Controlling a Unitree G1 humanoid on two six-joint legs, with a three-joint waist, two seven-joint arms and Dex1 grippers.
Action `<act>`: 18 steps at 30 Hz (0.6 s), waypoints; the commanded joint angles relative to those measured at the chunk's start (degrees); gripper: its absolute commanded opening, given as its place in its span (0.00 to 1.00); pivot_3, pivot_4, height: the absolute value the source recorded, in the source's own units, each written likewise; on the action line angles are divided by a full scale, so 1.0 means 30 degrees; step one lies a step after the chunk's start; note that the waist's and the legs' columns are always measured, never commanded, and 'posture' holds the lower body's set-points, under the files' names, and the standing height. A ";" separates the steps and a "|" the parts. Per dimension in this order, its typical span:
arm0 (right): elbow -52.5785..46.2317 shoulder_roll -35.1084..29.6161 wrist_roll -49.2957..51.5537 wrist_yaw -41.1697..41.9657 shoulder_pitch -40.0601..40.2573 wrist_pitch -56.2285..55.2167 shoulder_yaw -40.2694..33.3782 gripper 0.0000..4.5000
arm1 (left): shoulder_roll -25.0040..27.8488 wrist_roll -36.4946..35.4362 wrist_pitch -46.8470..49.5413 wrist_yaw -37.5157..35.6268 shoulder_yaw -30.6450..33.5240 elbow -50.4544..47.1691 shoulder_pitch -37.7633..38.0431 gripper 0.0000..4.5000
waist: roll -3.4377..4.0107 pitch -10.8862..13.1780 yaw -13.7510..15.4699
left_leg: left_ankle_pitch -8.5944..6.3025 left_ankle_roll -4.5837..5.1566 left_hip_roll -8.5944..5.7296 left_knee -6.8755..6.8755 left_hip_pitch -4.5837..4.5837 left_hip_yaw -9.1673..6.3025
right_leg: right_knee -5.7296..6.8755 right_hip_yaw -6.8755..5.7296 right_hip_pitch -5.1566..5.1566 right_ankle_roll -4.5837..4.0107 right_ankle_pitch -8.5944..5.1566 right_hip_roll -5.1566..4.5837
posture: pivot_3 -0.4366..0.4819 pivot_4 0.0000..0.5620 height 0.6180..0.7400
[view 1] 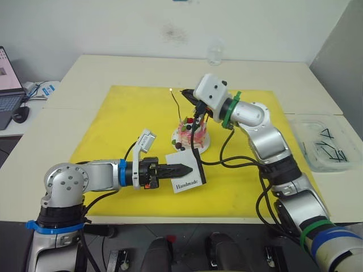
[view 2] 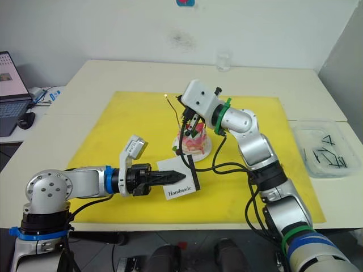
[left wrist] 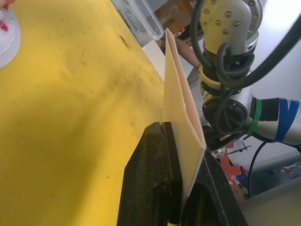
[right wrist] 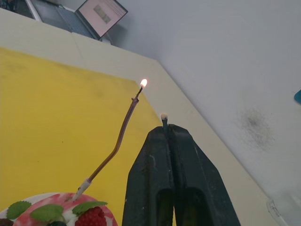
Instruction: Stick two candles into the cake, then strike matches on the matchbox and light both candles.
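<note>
Left gripper (view 1: pixel 190 168) clamps the matchbox (view 1: pixel 187 173) upright over the yellow mat (view 1: pixel 113 124), just before the cake (view 1: pixel 191 136). Right gripper (right wrist: pixel 165 126) pinches a match (right wrist: pixel 164 118) — beside the lit candle (right wrist: pixel 123 133) in the cake.

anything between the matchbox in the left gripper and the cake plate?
Nothing. In the left eye view the matchbox, held upright by the left gripper, overlaps the cake plate's near rim, with no yellow mat between.

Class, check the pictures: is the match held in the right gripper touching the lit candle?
Apart. The right wrist view shows table between the match tip and the burning candle.
</note>
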 commanded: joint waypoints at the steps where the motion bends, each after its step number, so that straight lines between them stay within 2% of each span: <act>1: -0.3688 -0.0554 0.1363 0.0633 0.0710 0.1885 -0.0924 0.00 | 0.0237 -0.0312 -0.0258 -0.0548 -0.0074 -0.0692 -0.0026 0.00 | 0.0001 0.0000 0.0022 | 0.0001 0.0000 0.0000 0.0005 -0.0056 -0.0020 | 0.0005 -0.0005 -0.0041 -0.0001 0.0001 -0.0002 | 0.48 0.27 1.00; 6: -0.6883 -0.1277 0.2827 0.0861 0.1702 0.4438 -0.1628 0.00 | 0.0361 -0.0025 -0.0294 -0.0974 -0.0459 -0.0614 -0.0117 0.00 | 0.0011 0.0007 0.0082 | 0.0002 -0.0001 0.0008 0.0009 -0.0101 -0.0102 | 0.0007 -0.0024 -0.0064 -0.0004 0.0002 0.0000 | 0.48 0.27 1.00; 18: -0.8957 -0.2758 0.3985 0.0272 0.2274 0.6614 -0.2678 0.00 | 0.0376 0.0650 -0.0364 -0.1990 -0.1258 -0.0112 -0.0822 0.00 | 0.0011 0.0007 0.0095 | 0.0003 0.0001 -0.0011 0.0015 -0.0101 -0.0074 | -0.0005 -0.0065 -0.0060 0.0031 -0.0020 0.0014 | 0.48 0.27 1.00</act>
